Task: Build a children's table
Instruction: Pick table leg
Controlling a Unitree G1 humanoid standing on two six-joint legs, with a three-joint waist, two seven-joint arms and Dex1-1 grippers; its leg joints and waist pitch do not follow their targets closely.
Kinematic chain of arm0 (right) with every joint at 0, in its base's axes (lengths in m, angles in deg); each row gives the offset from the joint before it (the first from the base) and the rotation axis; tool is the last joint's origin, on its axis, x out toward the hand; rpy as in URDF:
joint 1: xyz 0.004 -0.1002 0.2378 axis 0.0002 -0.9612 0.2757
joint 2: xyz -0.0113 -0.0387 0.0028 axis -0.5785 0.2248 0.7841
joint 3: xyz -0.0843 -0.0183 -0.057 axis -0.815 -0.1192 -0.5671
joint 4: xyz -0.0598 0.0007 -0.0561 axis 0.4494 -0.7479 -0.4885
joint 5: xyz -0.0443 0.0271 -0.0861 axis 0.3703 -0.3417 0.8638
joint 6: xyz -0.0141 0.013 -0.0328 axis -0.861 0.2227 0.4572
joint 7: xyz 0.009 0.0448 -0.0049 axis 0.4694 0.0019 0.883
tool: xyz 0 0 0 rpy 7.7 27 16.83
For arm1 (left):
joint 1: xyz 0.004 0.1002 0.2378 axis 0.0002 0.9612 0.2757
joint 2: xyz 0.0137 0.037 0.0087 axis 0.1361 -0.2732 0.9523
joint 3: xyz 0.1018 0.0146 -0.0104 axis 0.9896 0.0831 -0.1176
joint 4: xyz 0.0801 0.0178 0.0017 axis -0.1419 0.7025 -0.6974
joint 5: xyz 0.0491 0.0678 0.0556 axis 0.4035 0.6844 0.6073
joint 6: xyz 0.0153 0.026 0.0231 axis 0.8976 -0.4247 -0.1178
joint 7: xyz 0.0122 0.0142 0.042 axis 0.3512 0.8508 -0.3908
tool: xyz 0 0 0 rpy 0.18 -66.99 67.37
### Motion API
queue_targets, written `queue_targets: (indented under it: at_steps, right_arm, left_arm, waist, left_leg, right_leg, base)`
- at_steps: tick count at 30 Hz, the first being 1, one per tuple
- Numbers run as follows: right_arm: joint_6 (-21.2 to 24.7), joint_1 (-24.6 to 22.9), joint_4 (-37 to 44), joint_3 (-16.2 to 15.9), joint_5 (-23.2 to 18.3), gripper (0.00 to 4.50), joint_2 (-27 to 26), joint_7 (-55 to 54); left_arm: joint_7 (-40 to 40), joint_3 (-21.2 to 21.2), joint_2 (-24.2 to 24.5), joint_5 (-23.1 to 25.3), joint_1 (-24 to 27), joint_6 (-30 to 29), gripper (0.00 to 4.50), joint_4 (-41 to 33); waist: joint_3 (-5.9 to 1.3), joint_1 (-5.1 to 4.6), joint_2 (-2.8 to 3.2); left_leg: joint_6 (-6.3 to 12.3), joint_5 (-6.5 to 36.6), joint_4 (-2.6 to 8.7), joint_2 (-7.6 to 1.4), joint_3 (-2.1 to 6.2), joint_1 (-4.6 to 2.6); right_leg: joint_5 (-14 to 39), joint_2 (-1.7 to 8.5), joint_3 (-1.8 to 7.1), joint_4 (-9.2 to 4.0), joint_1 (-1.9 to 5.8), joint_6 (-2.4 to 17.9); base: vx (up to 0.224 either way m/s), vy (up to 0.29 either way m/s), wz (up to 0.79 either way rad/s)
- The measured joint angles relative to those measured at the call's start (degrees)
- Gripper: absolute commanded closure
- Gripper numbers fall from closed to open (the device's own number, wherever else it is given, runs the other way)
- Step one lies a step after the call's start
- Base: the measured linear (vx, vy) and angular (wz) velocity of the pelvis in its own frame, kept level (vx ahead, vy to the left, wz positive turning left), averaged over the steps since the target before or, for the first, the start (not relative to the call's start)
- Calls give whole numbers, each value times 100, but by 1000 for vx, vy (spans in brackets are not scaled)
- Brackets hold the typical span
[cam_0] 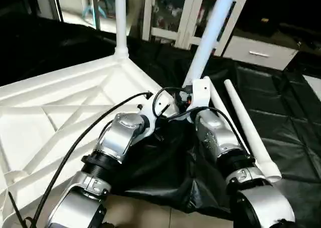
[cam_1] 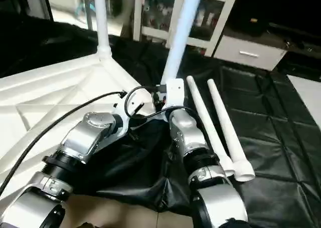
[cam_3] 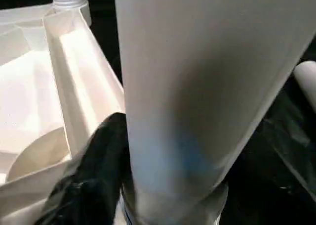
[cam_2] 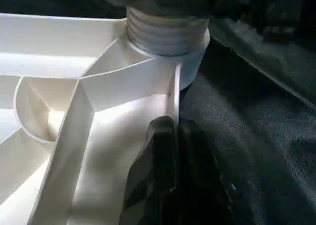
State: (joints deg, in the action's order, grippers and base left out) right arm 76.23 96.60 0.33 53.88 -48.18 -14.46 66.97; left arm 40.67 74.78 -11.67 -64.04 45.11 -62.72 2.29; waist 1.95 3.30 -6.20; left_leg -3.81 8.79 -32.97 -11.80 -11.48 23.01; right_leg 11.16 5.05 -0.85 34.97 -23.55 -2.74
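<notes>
Basically the leg in hand (cam_0: 208, 37) stands tilted over the near corner socket (cam_2: 170, 34) of the upturned table top (cam_0: 55, 123), its long axis leaning away to the right, foot at the right gripper (cam_3: 123, 151). One black finger (cam_3: 94, 170) lies against the tube; can't tell if the jaws clamp it. Left gripper (cam_2: 168, 170) pinches the rim wall just beside that socket. Another leg (cam_0: 120, 17) stands upright at the far corner. Two spare legs (cam_1: 218, 123) lie on the black sheet (cam_0: 281, 123) to the right, clear of the work.
</notes>
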Motion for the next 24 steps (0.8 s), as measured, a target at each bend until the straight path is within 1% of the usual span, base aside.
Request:
queue_targets:
  at_steps: [1, 4, 5, 6, 7, 9, 12, 15, 16, 21, 24]
  right_arm:
    - [18, 0, -4, -1, 5, 119, 21, 62]
    - [66, -1, -1, -4, 6, 107, 54, 146]
    - [118, -5, -1, -7, 13, 87, 60, 166]
    - [155, -20, -2, -9, 20, 87, 62, 183]
    - [186, -51, 3, -13, 22, 70, 68, 232]
    - [236, -115, 43, -13, 19, 65, 100, 350]
    - [362, -203, 309, -57, 20, 35, 162, 569]
    - [505, -379, 780, -120, 3, 24, 199, 745]
    - [564, -429, 905, -142, 0, 6, 206, 812]
    - [843, -764, 1613, -202, -88, 6, 306, 1076]
    - [1135, -1190, 2368, -237, -213, 6, 560, 1280]
  left_arm:
    - [5, 0, 11, -6, -3, -1, 450, -4]
    - [8, 0, 41, -45, -13, -8, 450, -4]
    - [10, 0, 53, -55, -22, -10, 450, -4]
    - [11, 0, 61, -60, -25, -10, 450, -4]
    - [14, 0, 68, -67, -29, -10, 450, -6]
    - [14, 0, 102, -70, -40, -10, 450, -7]
    - [23, -3, 165, -75, -83, -5, 450, -7]
    - [40, -8, 212, -87, -103, 3, 450, -6]
    - [53, -8, 240, -100, -109, 6, 450, -6]
    - [141, -5, 312, -116, -123, 41, 450, -2]
    - [349, 67, 441, -115, -129, 235, 450, 41]
  waist:
    - [3, 0, -3]
    - [10, -6, -1]
    - [14, -8, -1]
    - [17, -9, 0]
    - [19, -9, 1]
    - [23, -12, 0]
    - [48, -16, 3]
    - [52, -8, 7]
    - [54, -9, 9]
    - [64, 1, 24]
    - [74, 25, 38]
  left_leg:
    - [0, 0, 0, 0, -1, 1]
    - [0, -1, -1, -1, -1, 1]
    - [-1, -2, -1, -1, -1, 1]
    - [-2, -3, -1, -1, -1, 2]
    - [-3, -3, -1, -1, -1, 4]
    - [-2, -3, -2, -2, -2, 5]
    - [-1, -4, -4, -4, -2, 9]
    - [-1, -4, -3, -8, -2, 10]
    - [-1, -4, -3, -9, -2, 10]
    - [0, -4, -4, -9, -4, 11]
    - [0, -5, -4, -9, -4, 9]
  right_leg:
    - [0, 0, 0, 1, -1, 0]
    - [-2, 0, 1, 5, -5, 2]
    - [-3, 0, 1, 6, -7, 5]
    - [-5, -1, 1, 6, -9, 7]
    - [-5, -2, 2, 7, -10, 7]
    - [-6, -2, 3, 7, -12, 7]
    - [-7, -6, 3, 8, -15, 10]
    - [-7, -11, 3, 6, -16, 11]
    - [-7, -12, 4, 6, -17, 11]
    - [-8, -12, 6, 7, -18, 12]
    - [-8, -12, 6, 6, -16, 12]
  base:
    - [0, 0, 0]
    - [0, 0, 0]
    - [0, 0, 0]
    - [0, 0, 0]
    - [0, 0, 0]
    - [0, 0, 0]
    - [0, 0, 0]
    - [0, 0, 0]
    - [0, 0, 0]
    - [0, 0, 0]
    - [0, 0, 0]
